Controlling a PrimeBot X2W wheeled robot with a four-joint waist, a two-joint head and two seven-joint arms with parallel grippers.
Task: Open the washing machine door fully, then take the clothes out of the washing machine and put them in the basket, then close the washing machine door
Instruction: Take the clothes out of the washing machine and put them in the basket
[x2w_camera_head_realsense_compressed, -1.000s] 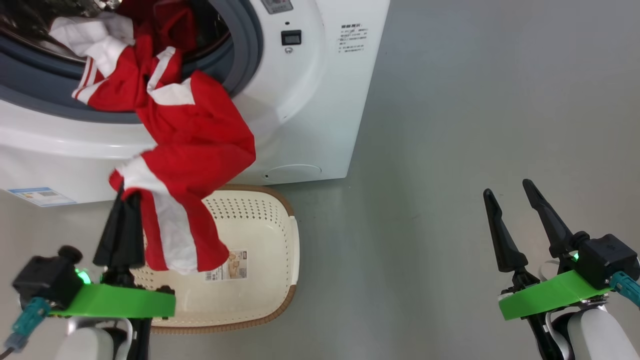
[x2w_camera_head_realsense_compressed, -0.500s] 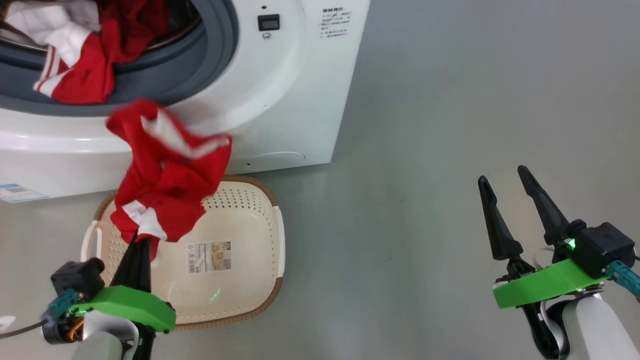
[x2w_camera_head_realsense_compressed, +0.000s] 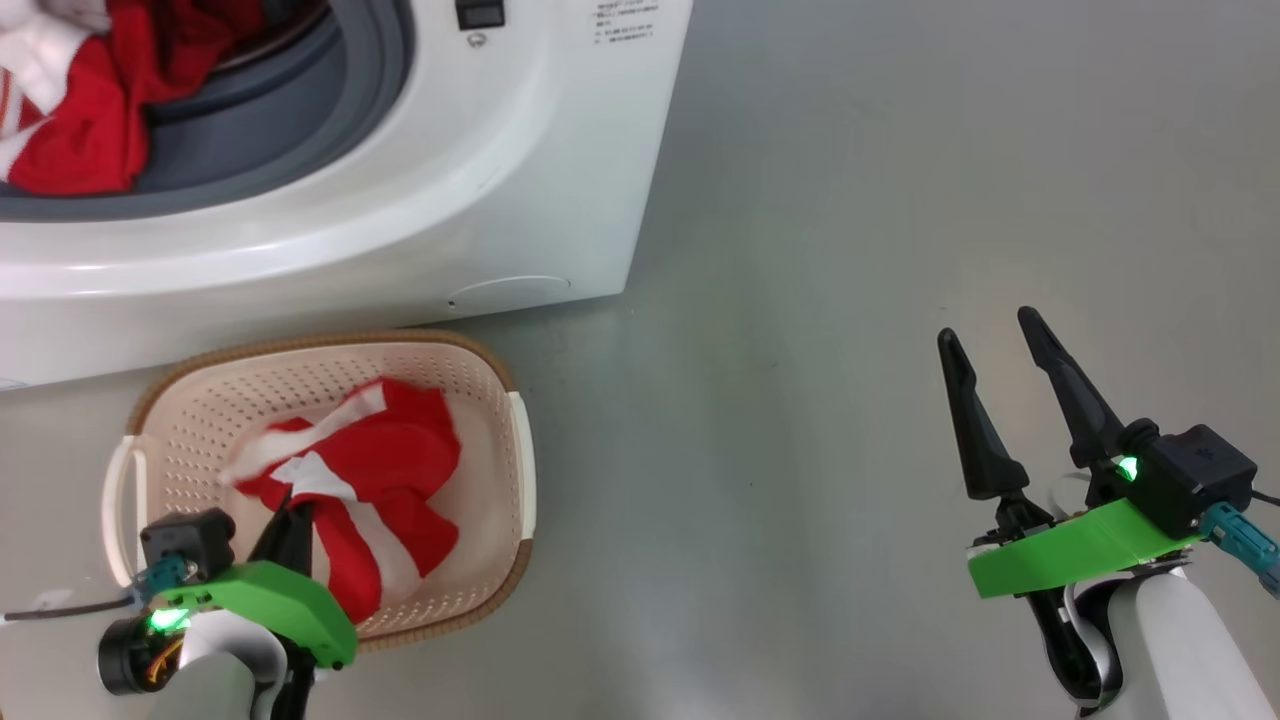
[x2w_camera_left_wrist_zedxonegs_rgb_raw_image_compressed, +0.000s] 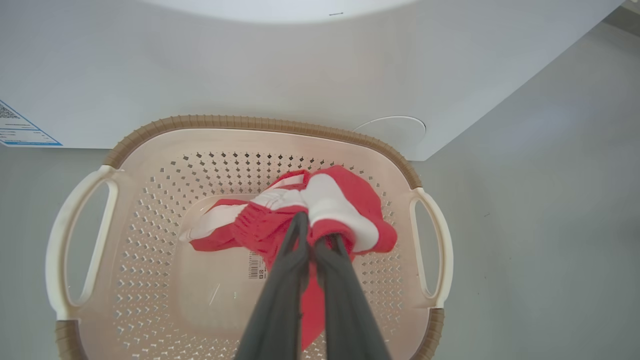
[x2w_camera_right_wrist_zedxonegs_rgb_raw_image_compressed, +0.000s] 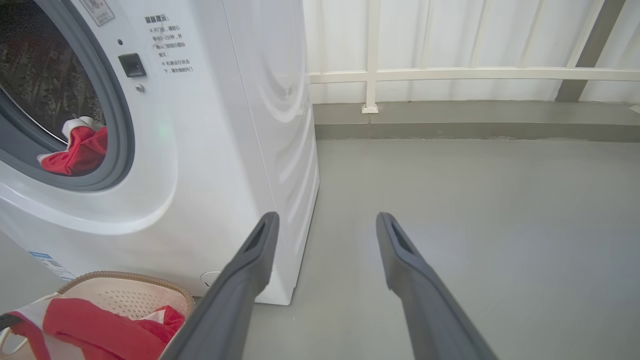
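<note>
Standing near the robot, I see a cream basket (x2w_camera_head_realsense_compressed: 190, 410) on the grey floor (x2w_camera_head_realsense_compressed: 850, 300), at about 10 o'clock from the robot. A red and white garment (x2w_camera_head_realsense_compressed: 390, 470) lies bunched up in the middle of the basket. The left jaws are shut tight on this garment. They pinch a fold of it, and their tips point down into the basket. A paper label (x2w_camera_left_wrist_zedxonegs_rgb_raw_image_compressed: 257, 265) on the basket's bottom peeks out from under the cloth. The basket has a brown rim, with a white handle (x2w_camera_left_wrist_zedxonegs_rgb_raw_image_compressed: 75, 240) at its 9 o'clock and another handle (x2w_camera_left_wrist_zedxonegs_rgb_raw_image_compressed: 435, 250) at its 3 o'clock.

The big white washing machine (x2w_camera_head_realsense_compressed: 480, 200) stands just beside the basket, at the basket's 12 o'clock. Its round mouth is open, with a grey rubber ring (x2w_camera_head_realsense_compressed: 300, 130) around it. More red and white clothes (x2w_camera_head_realsense_compressed: 80, 150) sit inside, low down in the mouth, lying on the ring.

The right jaws are wide apart. They hang above the floor at about 2 o'clock from the robot, well apart from the basket. A white fence (x2w_camera_right_wrist_zedxonegs_rgb_raw_image_compressed: 450, 75) runs along the far side of the floor.
</note>
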